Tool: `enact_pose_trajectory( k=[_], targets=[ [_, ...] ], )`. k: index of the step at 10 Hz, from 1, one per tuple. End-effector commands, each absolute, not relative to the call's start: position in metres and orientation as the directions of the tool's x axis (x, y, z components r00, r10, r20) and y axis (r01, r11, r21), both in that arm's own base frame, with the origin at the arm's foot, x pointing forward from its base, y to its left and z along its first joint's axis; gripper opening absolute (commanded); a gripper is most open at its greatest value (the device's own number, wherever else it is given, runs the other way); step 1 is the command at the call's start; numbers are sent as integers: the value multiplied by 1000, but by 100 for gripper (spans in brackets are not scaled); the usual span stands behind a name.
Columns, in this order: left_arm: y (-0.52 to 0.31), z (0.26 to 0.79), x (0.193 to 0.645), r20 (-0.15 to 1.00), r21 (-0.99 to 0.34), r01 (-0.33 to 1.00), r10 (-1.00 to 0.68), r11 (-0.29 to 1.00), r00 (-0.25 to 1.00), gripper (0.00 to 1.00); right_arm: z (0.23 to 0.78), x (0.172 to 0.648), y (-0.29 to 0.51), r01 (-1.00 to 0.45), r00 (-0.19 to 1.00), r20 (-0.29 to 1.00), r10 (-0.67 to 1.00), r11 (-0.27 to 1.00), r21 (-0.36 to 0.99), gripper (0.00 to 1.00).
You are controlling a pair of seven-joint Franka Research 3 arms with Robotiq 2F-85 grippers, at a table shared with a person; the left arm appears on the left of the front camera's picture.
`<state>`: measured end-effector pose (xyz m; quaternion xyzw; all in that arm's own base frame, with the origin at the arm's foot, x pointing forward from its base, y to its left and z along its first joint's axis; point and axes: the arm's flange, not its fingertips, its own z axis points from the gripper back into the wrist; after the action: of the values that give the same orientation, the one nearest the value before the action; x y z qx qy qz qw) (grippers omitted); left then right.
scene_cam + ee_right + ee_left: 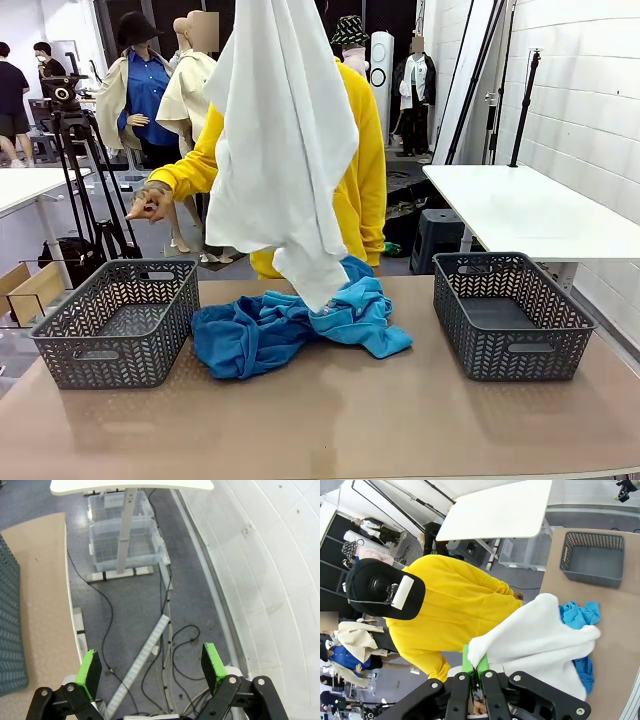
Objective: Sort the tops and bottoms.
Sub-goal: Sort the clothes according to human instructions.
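A white garment [285, 140] hangs from above the table's middle, its lower tip reaching the blue clothes [300, 325] piled on the table. In the left wrist view my left gripper [475, 667] is shut on the white garment [540, 640], pinching its edge between the green pads, with the blue clothes [577, 617] below it. My right gripper [152, 665] is open with nothing between its fingers, out over the floor beside the table edge. A person in a yellow top [365, 160] stands behind the hanging garment, one hand [150, 203] held out above the left basket.
Two grey plastic baskets stand on the brown table: one at the left [115, 320], one at the right [510, 312]. A white table [520, 205] stands behind on the right. Cables and clear bins [125, 535] lie on the floor.
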<state>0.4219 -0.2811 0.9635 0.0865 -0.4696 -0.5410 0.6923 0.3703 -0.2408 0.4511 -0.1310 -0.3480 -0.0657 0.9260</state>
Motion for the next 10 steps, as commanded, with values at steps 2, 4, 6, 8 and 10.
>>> enact_pose_trajectory(
  k=[2, 4, 6, 8, 10],
  targets=[
    [-278, 970, 415, 561, 636, 658, -827, 404, -34, 0, 450, 370, -242, 211, 751, 660, -31, 958, -195, 100],
    [-278, 970, 415, 561, 636, 658, -827, 404, -34, 0, 450, 370, -242, 211, 751, 660, -31, 958, -195, 100],
    [-278, 970, 415, 561, 636, 658, -827, 404, -34, 0, 450, 370, -242, 211, 751, 660, -31, 958, -195, 100],
    [-278, 970, 415, 561, 636, 658, -827, 404, -34, 0, 450, 370, -242, 211, 751, 660, -31, 958, -195, 100],
    [-278, 970, 415, 561, 636, 658, -827, 404, -34, 0, 450, 370, -242, 211, 751, 660, -31, 958, -195, 100]
  ],
)
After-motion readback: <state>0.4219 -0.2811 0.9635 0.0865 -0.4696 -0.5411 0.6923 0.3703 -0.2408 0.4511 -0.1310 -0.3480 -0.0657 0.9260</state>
